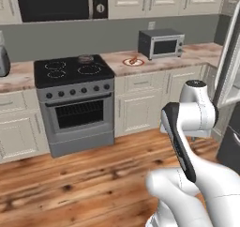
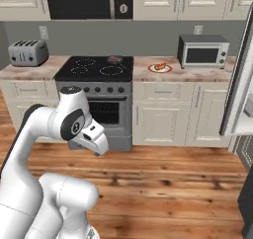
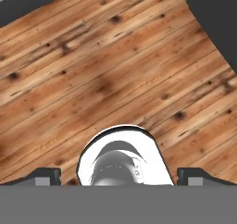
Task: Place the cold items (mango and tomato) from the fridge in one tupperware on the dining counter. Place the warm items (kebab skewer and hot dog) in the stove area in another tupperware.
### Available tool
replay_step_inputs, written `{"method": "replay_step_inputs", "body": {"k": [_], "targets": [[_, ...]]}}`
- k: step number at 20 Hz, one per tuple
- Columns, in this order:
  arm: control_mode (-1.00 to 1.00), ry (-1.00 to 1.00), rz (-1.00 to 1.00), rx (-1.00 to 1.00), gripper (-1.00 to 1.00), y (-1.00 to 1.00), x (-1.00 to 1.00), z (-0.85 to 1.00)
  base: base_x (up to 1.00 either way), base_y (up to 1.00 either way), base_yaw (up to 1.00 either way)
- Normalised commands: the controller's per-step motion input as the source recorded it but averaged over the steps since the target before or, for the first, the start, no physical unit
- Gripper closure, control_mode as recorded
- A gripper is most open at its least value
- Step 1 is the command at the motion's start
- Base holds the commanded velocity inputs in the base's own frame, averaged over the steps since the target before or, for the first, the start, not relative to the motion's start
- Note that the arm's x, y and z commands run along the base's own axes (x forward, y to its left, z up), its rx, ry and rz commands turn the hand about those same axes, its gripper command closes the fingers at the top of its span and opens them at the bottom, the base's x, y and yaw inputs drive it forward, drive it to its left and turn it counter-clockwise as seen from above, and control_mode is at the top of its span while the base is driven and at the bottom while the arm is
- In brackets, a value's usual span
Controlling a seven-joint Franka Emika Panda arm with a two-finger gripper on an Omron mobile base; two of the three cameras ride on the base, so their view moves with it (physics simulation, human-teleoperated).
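The stove [image 1: 75, 87] [image 2: 99, 82] stands ahead between cream cabinets. To its right, a small plate on the marbled top carries an orange-red item, likely the hot dog [image 1: 133, 61] [image 2: 159, 66]. A small round pan [image 1: 85, 58] [image 2: 114, 59] sits on the back right burner; I cannot tell whether it holds the kebab skewer. The fridge [image 1: 229, 62] [image 2: 239, 80] stands at the right edge with its door swung open. My gripper [image 3: 119, 177] is open and empty, pointing down at the wooden floor, fingertips [image 3: 46, 176] wide apart. Mango, tomato, tupperware and dining counter are out of view.
A grey toaster oven [image 1: 161, 43] [image 2: 202, 50] sits on the counter right of the plate. A toaster [image 2: 28, 53] stands on the counter left of the stove. My folded arm hangs over the wooden floor [image 1: 70, 184] in front of the range.
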Motion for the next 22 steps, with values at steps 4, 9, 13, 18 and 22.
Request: {"method": "replay_step_inputs", "body": {"k": [4, 9, 13, 18, 22], "targets": [[1.0, 0.0, 0.0, 0.0, -1.0, 0.0, 0.0, 0.0, 1.0, 0.2, -0.21], [1.0, 0.0, 0.0, 0.0, -1.0, 0.0, 0.0, 0.0, 1.0, 0.15, -0.17], [1.0, 0.0, 0.0, 0.0, -1.0, 0.0, 0.0, 0.0, 1.0, 0.0, 0.0], [1.0, 0.0, 0.0, 0.0, -1.0, 0.0, 0.0, 0.0, 1.0, -0.05, 0.0], [1.0, 0.0, 0.0, 0.0, -1.0, 0.0, 0.0, 0.0, 1.0, -0.34, -0.05]]}}
